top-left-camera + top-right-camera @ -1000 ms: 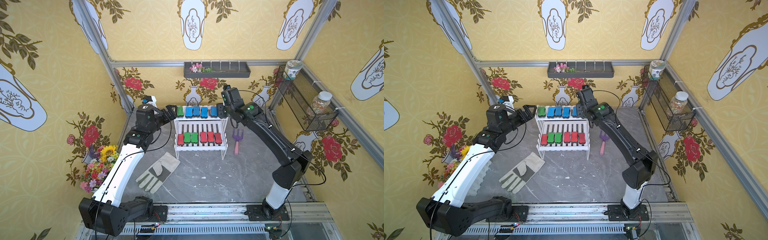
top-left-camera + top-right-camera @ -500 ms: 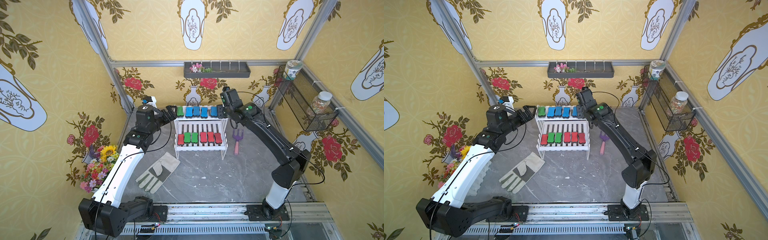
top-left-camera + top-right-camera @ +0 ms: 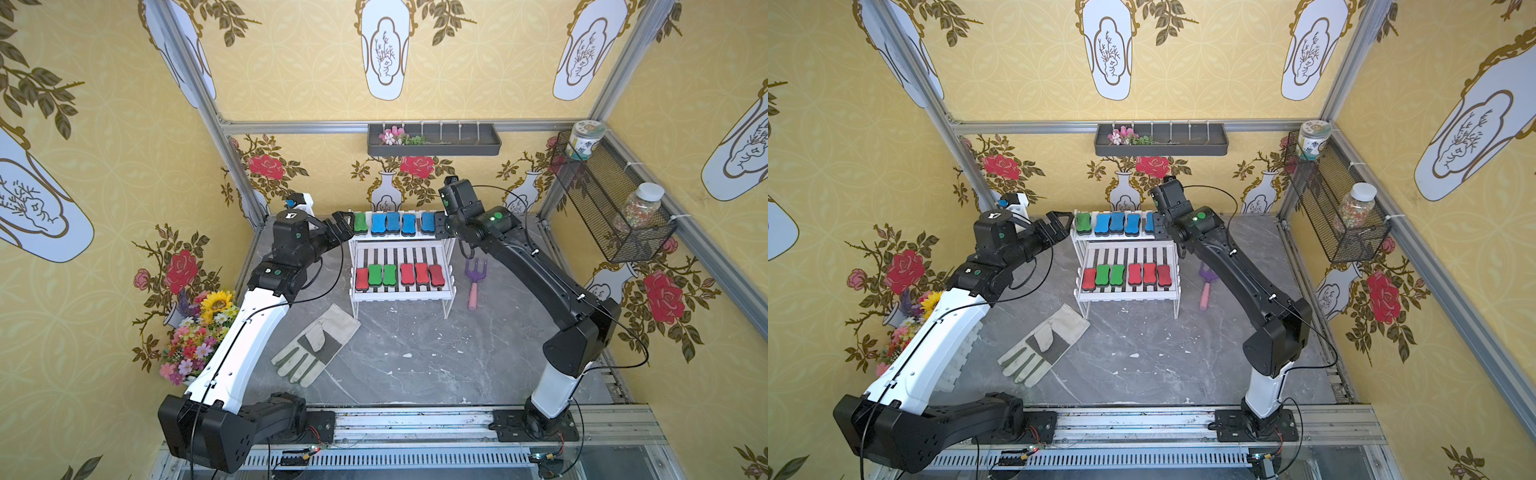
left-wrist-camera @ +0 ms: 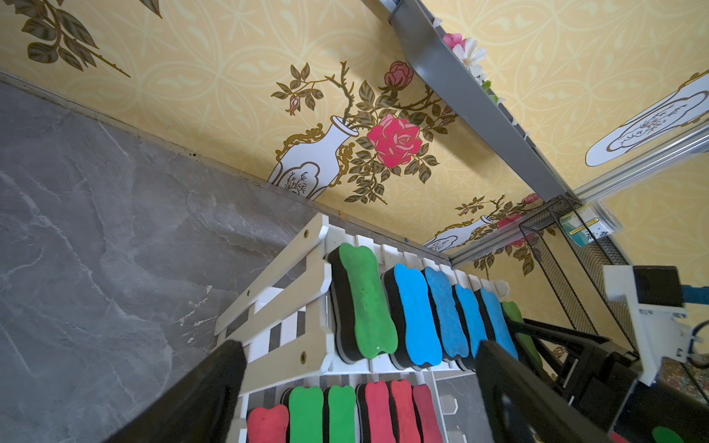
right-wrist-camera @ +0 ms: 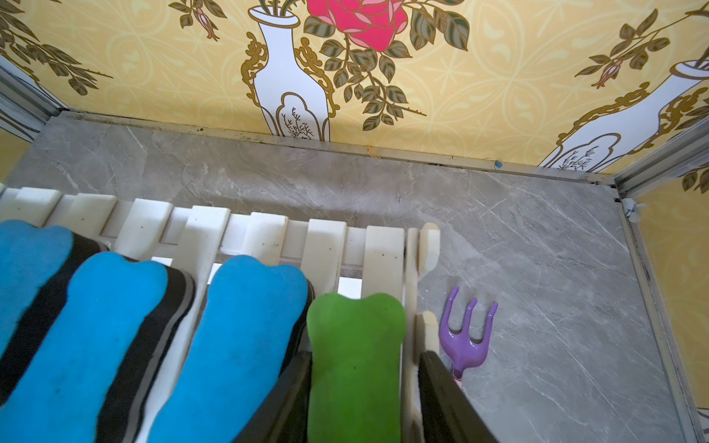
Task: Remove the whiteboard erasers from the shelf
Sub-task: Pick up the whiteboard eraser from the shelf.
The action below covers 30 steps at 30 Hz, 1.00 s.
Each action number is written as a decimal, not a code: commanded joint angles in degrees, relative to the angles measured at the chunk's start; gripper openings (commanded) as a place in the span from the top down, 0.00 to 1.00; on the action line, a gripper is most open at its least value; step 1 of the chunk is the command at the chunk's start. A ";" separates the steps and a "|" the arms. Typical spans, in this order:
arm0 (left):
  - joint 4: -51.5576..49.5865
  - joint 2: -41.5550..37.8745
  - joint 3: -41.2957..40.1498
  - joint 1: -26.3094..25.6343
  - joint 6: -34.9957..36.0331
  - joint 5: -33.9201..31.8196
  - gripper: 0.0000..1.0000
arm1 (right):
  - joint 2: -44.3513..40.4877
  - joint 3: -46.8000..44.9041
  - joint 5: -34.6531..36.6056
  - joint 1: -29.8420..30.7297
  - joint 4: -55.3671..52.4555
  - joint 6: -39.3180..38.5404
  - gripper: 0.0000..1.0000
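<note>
Shelf: stood on the bench toward the back wall, between the two arms; two slatted tiers are seen, the upper one set further back.
Whiteboard erasers: all twelve are found on the shelf, six to a tier, coloured side up.
Upper tier: a left-end green eraser is followed by four blue erasers side by side; a right-end green eraser closes the row.
Lower tier: one of the red erasers is laid at the left; a green pair is placed next; the other three red ones follow.
Left gripper: held just beside the left end of the upper tier; the jaws are spread wide and nothing is grasped; in the left wrist view the shelf's end rail and the left-end green eraser are framed between the fingers.
Right gripper: placed at the right end of the upper tier; the jaws are set astride the right-end green eraser; one finger is seen against the eraser's side; the other lies outside the shelf's end rail; whether the eraser is squeezed cannot be told.
Garden fork: laid flat on the bench just right of the shelf.
Glove: laid on the bench near the shelf's front left leg.
</note>
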 commanded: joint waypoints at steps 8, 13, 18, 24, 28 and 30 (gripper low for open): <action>0.72 0.62 -0.08 0.09 0.48 -0.20 0.01 | -0.47 -0.34 -1.28 0.04 2.67 0.35 0.58; 0.68 0.73 -0.03 0.09 0.49 -0.20 0.00 | -1.44 -0.30 -1.34 0.04 3.74 0.34 0.59; 0.64 0.81 -0.08 0.13 0.49 -0.36 0.00 | -2.44 -0.17 -0.91 0.04 4.29 0.30 0.60; 0.55 0.79 0.01 0.09 0.49 -0.62 0.01 | -4.78 -0.58 -1.28 0.00 5.12 0.80 0.60; 0.37 0.49 -0.29 0.09 0.66 -1.57 0.01 | -8.83 -3.32 -3.02 0.05 6.06 2.23 0.61; 0.45 0.14 -0.64 0.09 0.66 -2.13 0.00 | -12.62 -7.43 -4.61 0.22 7.34 3.87 0.61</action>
